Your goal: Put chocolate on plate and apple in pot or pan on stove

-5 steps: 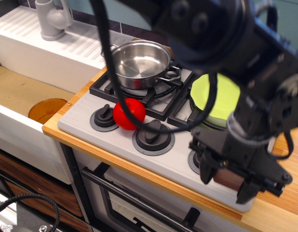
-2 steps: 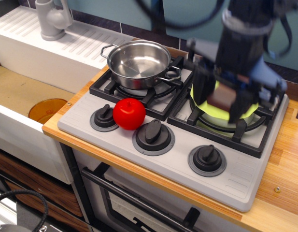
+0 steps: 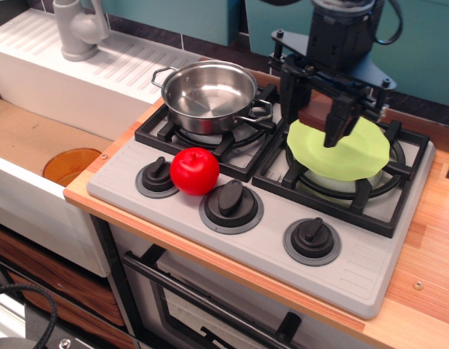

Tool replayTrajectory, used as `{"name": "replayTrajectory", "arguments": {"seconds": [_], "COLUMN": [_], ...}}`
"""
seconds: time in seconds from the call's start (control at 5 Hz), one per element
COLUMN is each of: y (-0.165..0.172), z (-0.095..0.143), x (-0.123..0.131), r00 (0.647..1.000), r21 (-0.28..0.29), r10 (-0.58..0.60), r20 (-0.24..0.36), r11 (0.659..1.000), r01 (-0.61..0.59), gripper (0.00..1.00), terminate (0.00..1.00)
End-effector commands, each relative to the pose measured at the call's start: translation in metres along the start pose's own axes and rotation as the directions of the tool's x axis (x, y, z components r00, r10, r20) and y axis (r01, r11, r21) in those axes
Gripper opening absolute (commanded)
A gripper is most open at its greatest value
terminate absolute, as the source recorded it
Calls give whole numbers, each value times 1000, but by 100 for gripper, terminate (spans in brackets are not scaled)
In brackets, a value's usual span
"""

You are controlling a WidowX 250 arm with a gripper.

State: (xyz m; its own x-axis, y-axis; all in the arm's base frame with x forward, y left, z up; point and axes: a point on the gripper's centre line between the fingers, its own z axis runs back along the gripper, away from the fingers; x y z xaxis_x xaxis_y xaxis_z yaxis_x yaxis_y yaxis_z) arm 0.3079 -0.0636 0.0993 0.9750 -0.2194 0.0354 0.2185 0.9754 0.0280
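Chocolate (image 3: 314, 115) held between fingers (image 3: 336, 125) above plate (image 3: 348, 153); its long axis hidden.

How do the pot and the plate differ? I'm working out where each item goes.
The pot is shiny steel with low walls and two loop handles; the plate is flat, lime green and has no handles. The pot sits on the left burner with nothing in it; the plate sits on the right burner, with the gripper and a brown block over its far edge. Both are round and similar in width.

The apple (image 3: 195, 171) was bright red, the plate (image 3: 339, 150) lime green, the pot (image 3: 209, 95) silver, the stove (image 3: 275, 240) light grey with black grates.
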Motion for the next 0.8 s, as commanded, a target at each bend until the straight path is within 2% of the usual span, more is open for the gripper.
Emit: {"name": "replayTrajectory", "arguments": {"seconds": [0.0, 0.2, 0.4, 0.6], "y": [4, -1, -6, -10], "z": [-8, -18, -20, -17], "x": [19, 21, 21, 21], "r00": [995, 991, 988, 988], "r21": [-19, -17, -9, -3], "r10": [-4, 4, 6, 13], "r20": [98, 132, 153, 155], "r11": [1000, 1000, 1000, 1000], "r01": [6, -2, -5, -13], "gripper": [0, 0, 100, 100], "terminate": [0, 0, 0, 0]}}
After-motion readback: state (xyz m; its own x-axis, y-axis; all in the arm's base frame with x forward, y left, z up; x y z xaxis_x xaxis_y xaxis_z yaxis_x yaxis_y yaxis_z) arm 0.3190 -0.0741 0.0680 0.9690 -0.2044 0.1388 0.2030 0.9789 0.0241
